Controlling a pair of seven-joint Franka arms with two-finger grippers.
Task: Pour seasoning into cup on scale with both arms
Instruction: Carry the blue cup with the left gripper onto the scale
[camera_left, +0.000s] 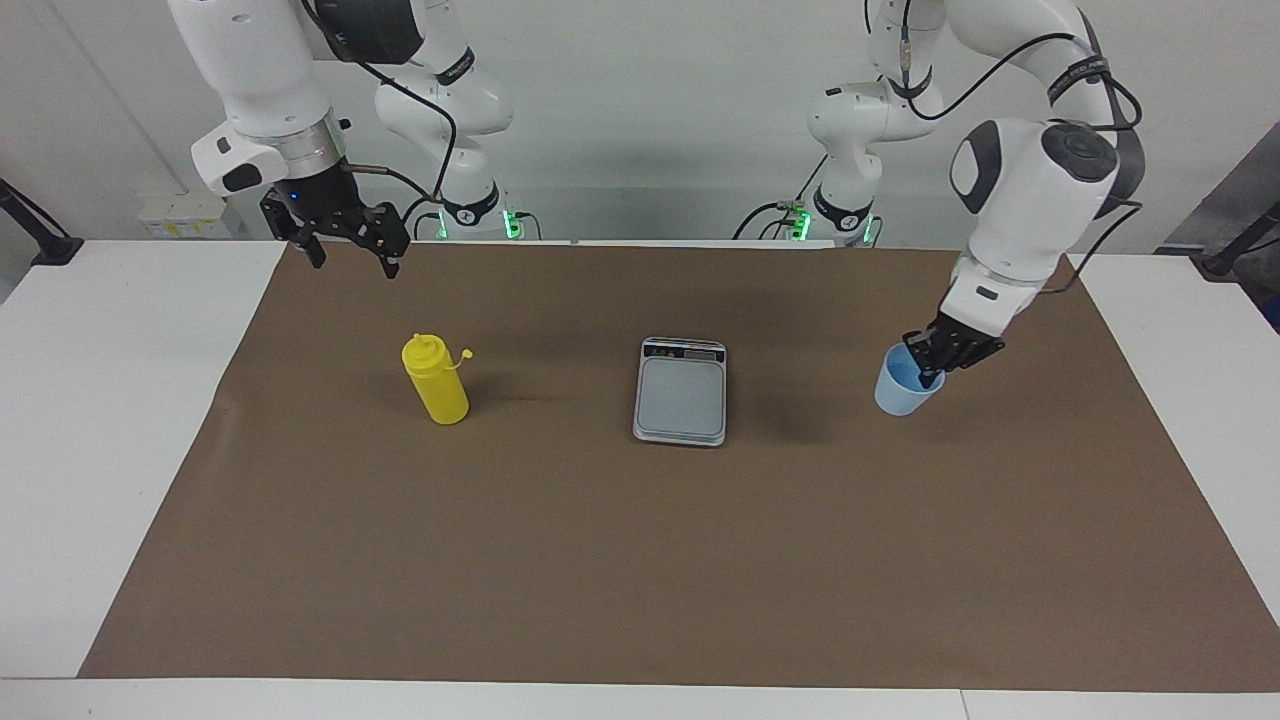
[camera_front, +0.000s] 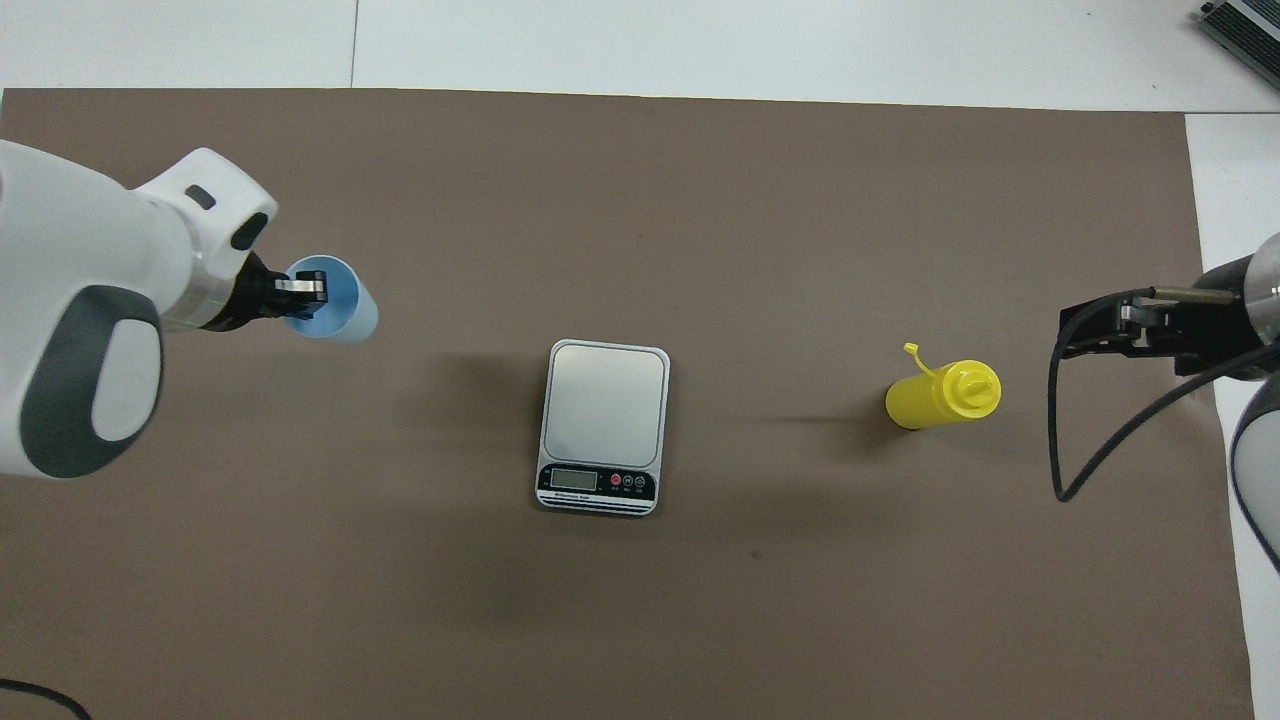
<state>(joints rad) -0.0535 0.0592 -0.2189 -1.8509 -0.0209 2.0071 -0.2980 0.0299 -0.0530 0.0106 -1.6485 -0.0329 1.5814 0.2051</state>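
Left pincer (camera_left: 930, 372): pinched shut on the rim of the cup (camera_left: 905, 388), one finger inside and one outside, cup lifted off the brown mat (camera_left: 640, 560) toward the left arm's end of the worktop and hanging a little tilted. Right pincer (camera_left: 350, 245): wide open, holding nothing, waiting in the air toward the right arm's end of the mat.

Step in hand, by the look of it: carrying the cup to the scale (camera_left: 681, 390). Best done level and slow, since a rim pinch lets a light cup swing; lower squarely onto the middle of the grey plate, clear of the display strip, and release only once the base sits flat.

Scale: at mid-mat, nothing on it. Bottle (camera_left: 435, 380): upright on the mat, beside the scale toward the right arm's end, well apart, cap hanging off on its tether.

Cup: nothing visible inside apart from the finger. Bottle's fill: cannot tell through the yellow wall.
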